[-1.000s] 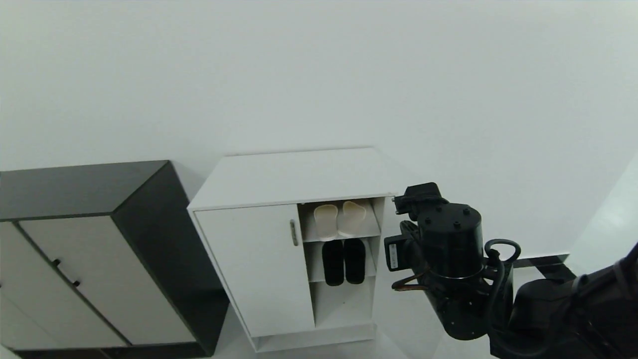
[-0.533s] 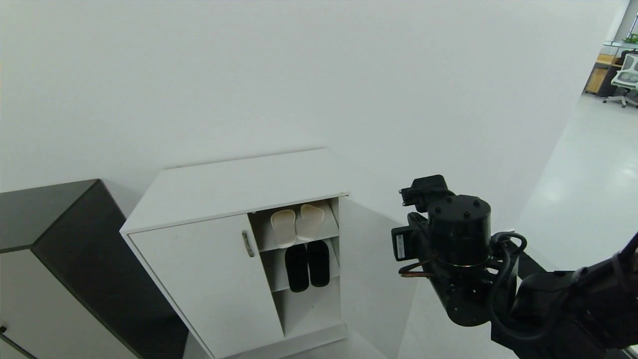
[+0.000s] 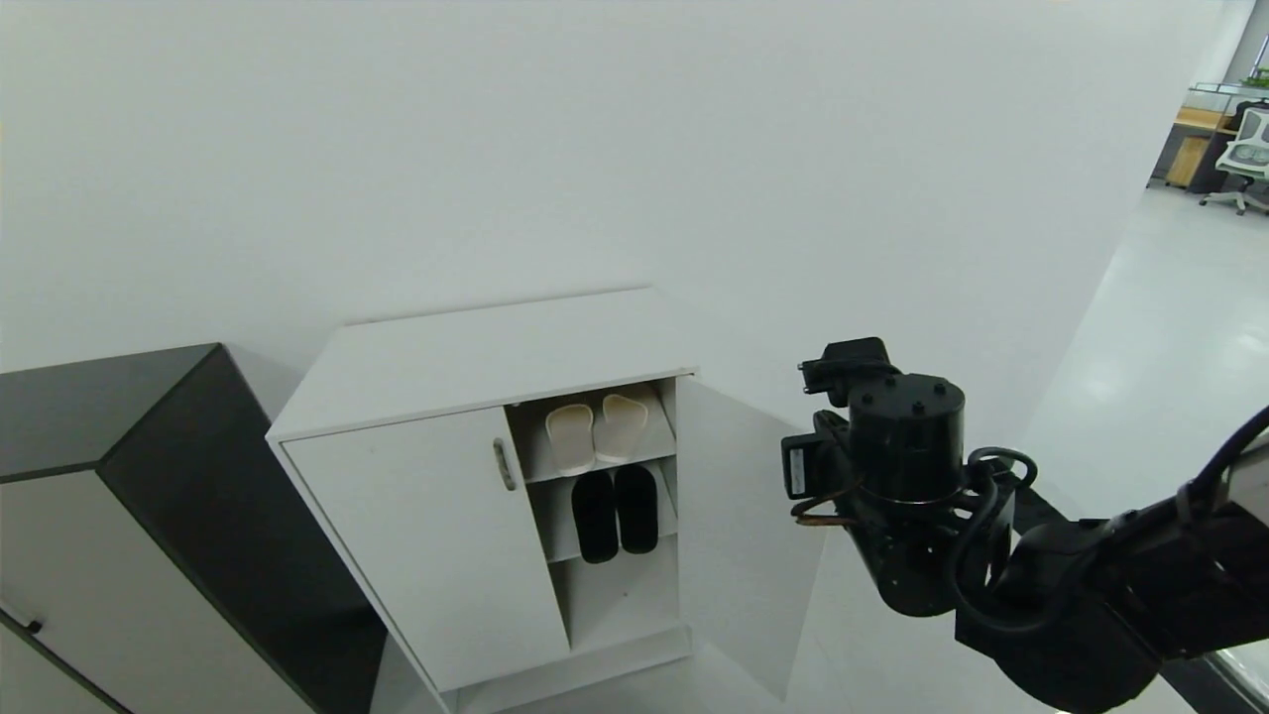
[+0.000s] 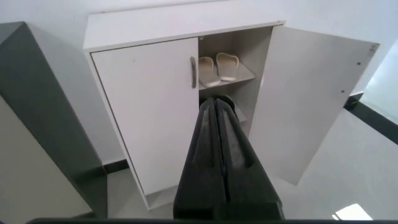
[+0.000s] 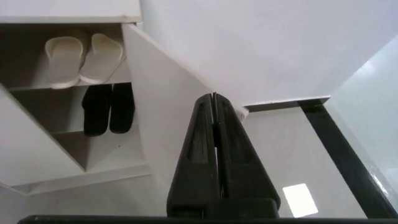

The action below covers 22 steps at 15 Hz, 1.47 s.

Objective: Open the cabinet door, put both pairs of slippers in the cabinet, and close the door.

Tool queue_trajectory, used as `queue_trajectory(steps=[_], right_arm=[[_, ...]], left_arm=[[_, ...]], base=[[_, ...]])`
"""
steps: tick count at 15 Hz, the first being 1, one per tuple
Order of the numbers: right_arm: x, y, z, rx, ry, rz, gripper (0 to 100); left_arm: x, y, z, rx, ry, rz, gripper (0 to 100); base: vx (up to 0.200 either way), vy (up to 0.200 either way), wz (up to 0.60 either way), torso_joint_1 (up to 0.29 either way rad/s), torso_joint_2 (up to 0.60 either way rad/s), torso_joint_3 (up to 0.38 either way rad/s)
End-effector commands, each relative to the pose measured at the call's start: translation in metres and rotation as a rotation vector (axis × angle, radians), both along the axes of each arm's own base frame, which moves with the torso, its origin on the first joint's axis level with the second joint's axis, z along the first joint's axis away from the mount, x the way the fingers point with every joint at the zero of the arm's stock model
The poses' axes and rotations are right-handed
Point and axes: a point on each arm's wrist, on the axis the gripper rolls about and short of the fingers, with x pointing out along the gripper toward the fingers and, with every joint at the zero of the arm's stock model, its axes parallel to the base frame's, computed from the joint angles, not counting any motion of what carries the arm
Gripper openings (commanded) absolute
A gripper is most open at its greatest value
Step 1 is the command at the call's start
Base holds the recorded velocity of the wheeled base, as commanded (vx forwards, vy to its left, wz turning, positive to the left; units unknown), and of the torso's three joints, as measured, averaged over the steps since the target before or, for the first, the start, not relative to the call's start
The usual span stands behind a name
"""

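The view had swung and both tools had shifted; nothing in the cabinet (image 3: 476, 362) moved. The white slippers (image 3: 598, 434) and black slippers (image 3: 616, 514) sat shelved beyond the right tool (image 5: 213, 98), its fingers together like those of the left tool (image 4: 214, 102). The open door (image 3: 744, 535) hung just ahead, so seemingly only closing remained.

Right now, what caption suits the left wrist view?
Shut left gripper faces white cabinet; door open, pale slippers on top shelf.
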Motion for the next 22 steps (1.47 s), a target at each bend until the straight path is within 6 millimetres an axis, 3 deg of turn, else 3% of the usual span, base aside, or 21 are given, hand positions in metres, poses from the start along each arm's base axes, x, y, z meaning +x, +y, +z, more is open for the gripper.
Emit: queue_trajectory(steps=[1, 6, 9, 12, 14, 17, 18, 22], right_arm=[[0.022, -0.005, -0.007, 0.001, 0.005, -0.036, 0], [0.088, -0.024, 0.017, 0.091, 0.044, -0.065, 0], [0.107, -0.03, 0.029, 0.202, 0.177, -0.001, 0], [0.148, -0.036, 0.011, 0.204, 0.174, -0.051, 0], [0.165, -0.039, -0.001, 0.201, 0.175, -0.07, 0], [0.175, -0.041, -0.018, 0.192, 0.196, -0.088, 0], [0.18, -0.04, -0.032, 0.184, 0.219, -0.093, 0], [0.187, -0.042, -0.046, 0.174, 0.24, -0.104, 0]], left_arm=[[0.0, 0.0, 0.0, 0.002, 0.001, -0.001, 0], [0.0, 0.0, 0.0, 0.001, 0.002, -0.001, 0], [0.0, 0.0, 0.0, 0.001, -0.001, 0.002, 0], [0.0, 0.0, 0.0, -0.001, -0.001, 0.0, 0], [0.0, 0.0, 0.0, -0.001, -0.001, 0.0, 0], [0.0, 0.0, 0.0, -0.001, -0.001, 0.0, 0], [0.0, 0.0, 0.0, -0.002, -0.001, 0.0, 0], [0.0, 0.0, 0.0, -0.001, 0.001, 0.002, 0]], base=[[-0.2, 0.0, 0.0, -0.012, -0.01, 0.002], [0.0, 0.0, 0.0, 0.0, 0.0, 0.0], [0.0, 0.0, 0.0, 0.0, 0.0, 0.0], [0.0, 0.0, 0.0, 0.0, 0.0, 0.0], [0.0, 0.0, 0.0, 0.0, 0.0, 0.0], [0.0, 0.0, 0.0, 0.0, 0.0, 0.0], [0.0, 0.0, 0.0, 0.0, 0.0, 0.0], [0.0, 0.0, 0.0, 0.0, 0.0, 0.0]])
